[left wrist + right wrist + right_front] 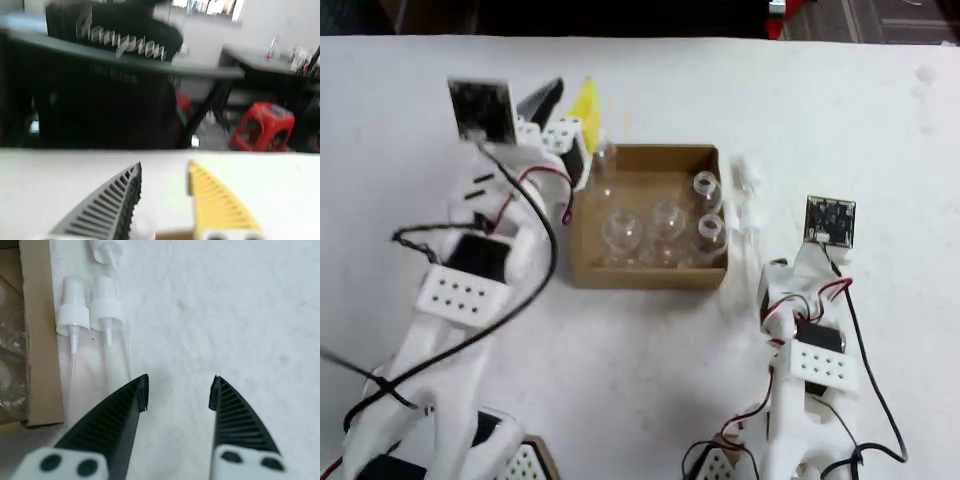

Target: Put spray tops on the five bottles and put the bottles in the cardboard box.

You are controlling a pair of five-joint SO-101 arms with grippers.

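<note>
The cardboard box (pixel 645 272) sits mid-table with several clear bottles in it, such as one (pixel 666 220) in the middle, all with bare necks. Another clear bottle (pixel 603 164) stands at the box's far left corner, right beside my left gripper (pixel 572 88). That gripper is open, with its black and yellow fingers pointing past the box toward the table's far edge. In the left wrist view the left gripper (pixel 165 170) holds nothing at its tips, and a blurred clear shape (pixel 143 228) sits low between the fingers. My right gripper (pixel 178 387) hangs open over bare table. Three white spray tops (pixel 72 315) lie ahead of it along the box wall (pixel 39 345).
White table (pixel 880 130) spreads wide to the right and far side of the box. The spray tops (pixel 750 195) lie just right of the box. Black and red cables (pixel 535 250) trail along both arms. Beyond the far edge stand a dark chair (pixel 110 90) and a red stool (pixel 265 125).
</note>
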